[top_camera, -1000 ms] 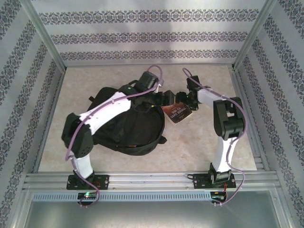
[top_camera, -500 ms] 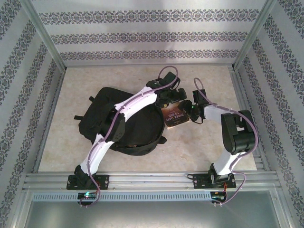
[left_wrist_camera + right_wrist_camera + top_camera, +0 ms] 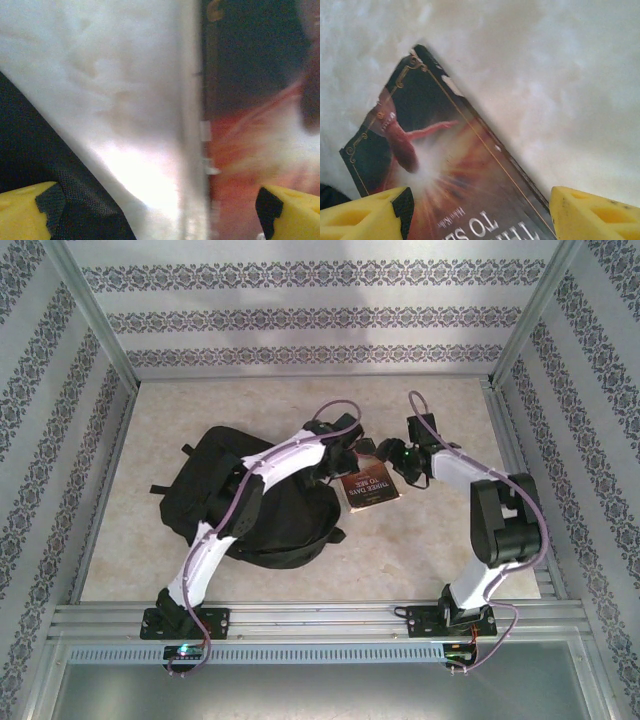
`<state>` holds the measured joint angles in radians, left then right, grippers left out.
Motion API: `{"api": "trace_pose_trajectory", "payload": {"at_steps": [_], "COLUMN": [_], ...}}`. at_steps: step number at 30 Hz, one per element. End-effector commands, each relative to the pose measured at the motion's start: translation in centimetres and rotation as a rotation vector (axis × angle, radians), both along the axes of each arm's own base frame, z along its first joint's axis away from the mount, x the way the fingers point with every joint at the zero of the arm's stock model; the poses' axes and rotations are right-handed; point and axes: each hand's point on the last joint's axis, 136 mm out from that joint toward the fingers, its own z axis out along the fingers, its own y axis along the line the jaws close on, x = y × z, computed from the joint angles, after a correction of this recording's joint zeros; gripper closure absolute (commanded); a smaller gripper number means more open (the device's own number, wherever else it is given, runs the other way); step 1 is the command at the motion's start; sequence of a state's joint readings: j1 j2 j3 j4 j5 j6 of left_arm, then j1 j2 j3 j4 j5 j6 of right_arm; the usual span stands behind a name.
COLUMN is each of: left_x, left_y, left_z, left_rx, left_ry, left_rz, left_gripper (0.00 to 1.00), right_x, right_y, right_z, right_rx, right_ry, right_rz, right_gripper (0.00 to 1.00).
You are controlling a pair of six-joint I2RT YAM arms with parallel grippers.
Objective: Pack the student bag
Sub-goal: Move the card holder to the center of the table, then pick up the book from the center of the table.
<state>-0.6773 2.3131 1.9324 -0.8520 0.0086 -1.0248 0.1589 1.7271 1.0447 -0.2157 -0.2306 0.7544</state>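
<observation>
on the pale table (image 3: 300, 400), left of middle from above: the student bag (image 3: 195, 490), black, soft, slumped low, straps trailing toward 9 o'clock. just beside it at 3 o'clock, with a strip of bare table between, a book (image 3: 366, 489), flat, cover up, dark with a red-orange burst and pale title lettering. across the bag from 7 o'clock toward 1 o'clock, the left arm (image 3: 285, 452), ending in the left gripper (image 3: 348, 460) at about 11 o'clock of the book. spread wide there, yellow fingertips (image 3: 25, 212) far apart in its wrist view, nothing pinched; between them bare table and the book's long edge, with black bag fabric by the left-hand tip. at about 2 o'clock of the book, the right gripper (image 3: 400, 464), low by the cover's far end. also spread, yellow fingers (image 3: 592, 215) standing apart over the cover in its wrist view, not clamped on it; cannot tell whether touching the book.
</observation>
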Motion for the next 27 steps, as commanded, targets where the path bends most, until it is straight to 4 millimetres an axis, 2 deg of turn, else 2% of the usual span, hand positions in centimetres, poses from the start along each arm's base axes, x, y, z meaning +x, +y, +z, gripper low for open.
{"api": "trace_pose_trajectory", "payload": {"at_steps": [1, 5, 9, 14, 19, 22, 27], "left_x": [1.0, 1.7, 2.0, 2.4, 2.5, 2.3, 2.1], "left_y": [1.3, -0.4, -1.4, -2.8, -3.8, -3.9, -4.3], "left_z": [-0.8, -1.0, -1.1, -1.0, -1.4, -2.2, -2.7], "left_rx": [-0.137, -0.318, -0.362, -0.409, -0.444, -0.451, -0.469], "left_ry": [-0.026, -0.070, -0.071, -0.075, -0.060, -0.045, -0.031], "left_rz": [0.032, -0.005, -0.049, -0.101, -0.133, -0.137, -0.149], "left_gripper": [0.00, 0.07, 0.12, 0.20, 0.27, 0.33, 0.47], "right_x": [0.4, 1.3, 1.4, 0.9, 0.1, -0.1, -0.2], "right_y": [0.9, 1.4, 1.8, 0.8, 3.2, 5.4, 7.9], "right_z": [-0.6, -1.5, -2.9, -4.4, -5.5, -5.5, -3.8], "right_rx": [-0.010, 0.028, 0.044, -0.013, 0.064, 0.188, 0.371], "right_ry": [0.039, 0.071, 0.134, 0.171, 0.219, 0.231, 0.206], "right_rz": [0.124, 0.174, 0.209, 0.194, 0.265, 0.298, 0.312], "right_gripper": [0.27, 0.26, 0.25, 0.25, 0.25, 0.27, 0.32]}}
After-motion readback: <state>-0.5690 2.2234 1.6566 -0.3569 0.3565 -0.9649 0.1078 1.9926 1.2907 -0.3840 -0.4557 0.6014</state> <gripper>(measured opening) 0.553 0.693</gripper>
